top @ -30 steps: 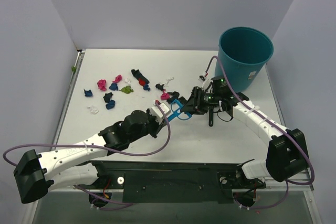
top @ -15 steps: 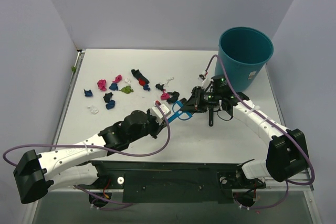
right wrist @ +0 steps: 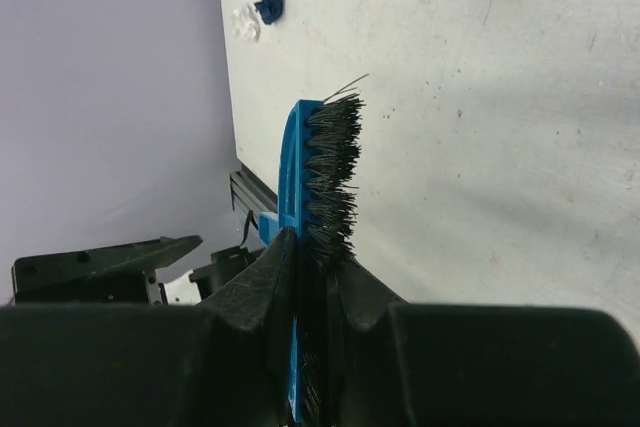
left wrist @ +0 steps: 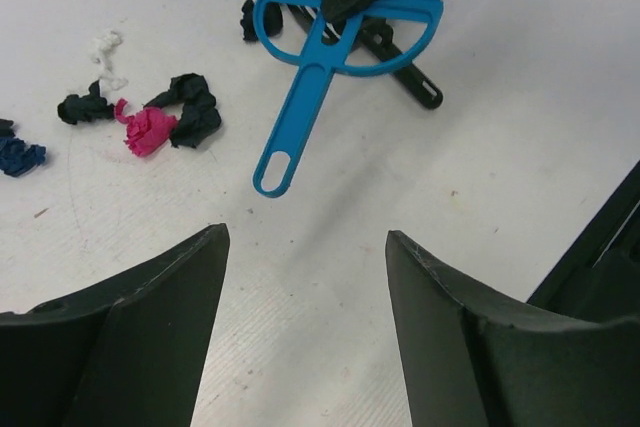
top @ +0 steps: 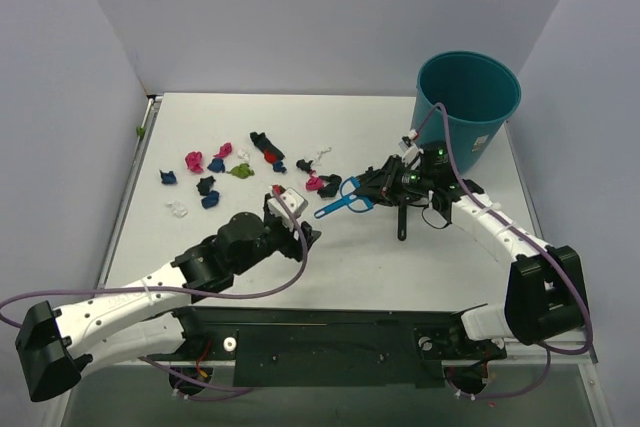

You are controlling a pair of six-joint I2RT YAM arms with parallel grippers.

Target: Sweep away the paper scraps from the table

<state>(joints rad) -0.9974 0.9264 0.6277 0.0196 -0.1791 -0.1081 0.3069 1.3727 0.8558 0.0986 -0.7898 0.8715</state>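
Paper scraps point(top: 215, 172) in pink, blue, black, green and white lie scattered on the left and middle of the white table point(top: 360, 277). My right gripper point(top: 372, 187) is shut on the head of the small blue hand brush point(top: 338, 204), gripping it across the bristles point(right wrist: 330, 147), with the handle pointing toward the left arm. The brush point(left wrist: 310, 97) hangs well above the table. My left gripper point(left wrist: 305, 237) stands open and holds nothing, a short way back from the handle's tip. A pink scrap point(left wrist: 148, 132) and a black one point(left wrist: 190, 107) lie behind the handle.
The teal round bin point(top: 468, 107) stands at the back right, behind the right arm. A black slotted scoop point(top: 402, 217) lies on the table under the right gripper. The table's railed left edge point(top: 135, 177) runs beside the scraps.
My left gripper has opened and let go of the brush handle. My right gripper has shut on the brush head and carried it slightly right.
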